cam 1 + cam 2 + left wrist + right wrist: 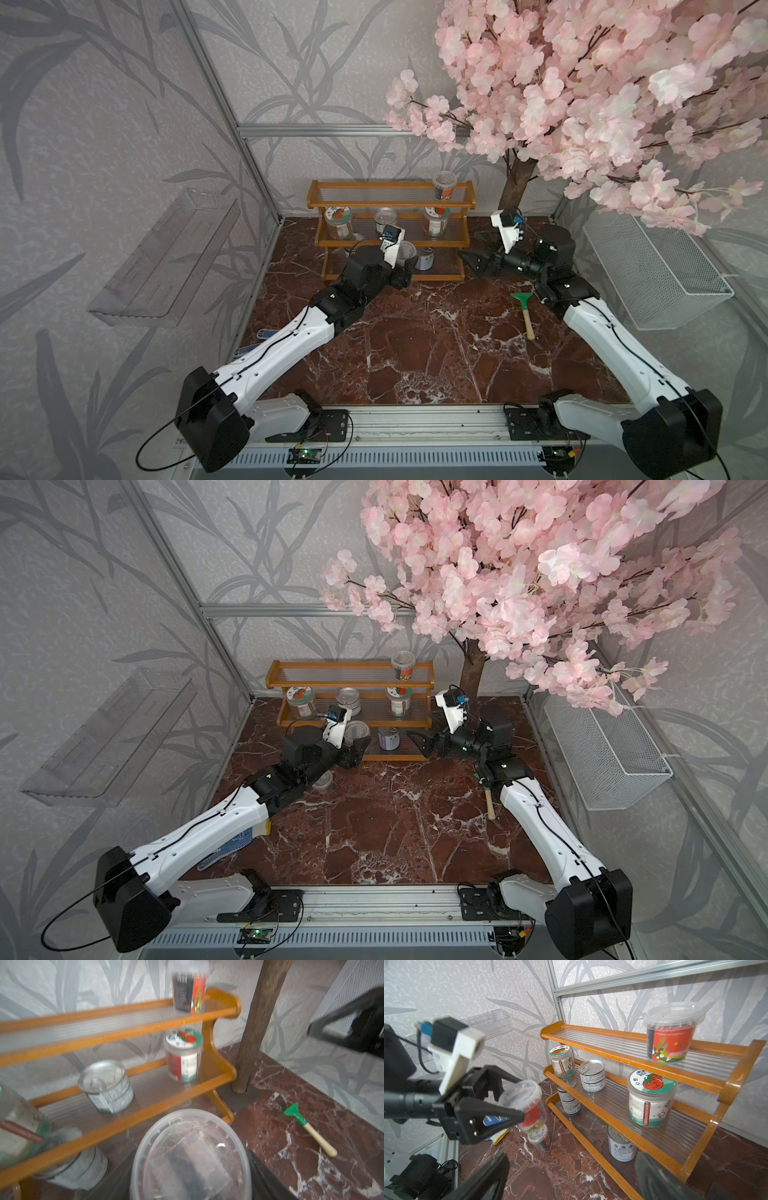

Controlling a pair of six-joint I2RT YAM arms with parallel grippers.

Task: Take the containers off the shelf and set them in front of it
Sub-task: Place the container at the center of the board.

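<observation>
My left gripper (409, 266) is shut on a clear plastic lidded cup (527, 1105), held tilted in the air just in front of the orange-brown shelf (390, 199). Below it a second clear cup (323, 781) stands on the marble floor. A third clear cup (444, 185) sits on the shelf's top tier. Two white-lidded jars (338, 222) (436, 220) and a tin can (386, 220) occupy the middle tier. Two cans (569, 1101) (424, 259) stand on the bottom tier. My right gripper (467, 264) hangs open and empty by the shelf's right end.
A green scraper with a wooden handle (524, 313) lies on the floor near my right arm. The tree trunk (515, 183) rises behind the shelf's right end. A white wire basket (656, 270) hangs on the right wall, a clear acrylic shelf (166, 257) on the left. A glove (232, 845) lies under my left arm.
</observation>
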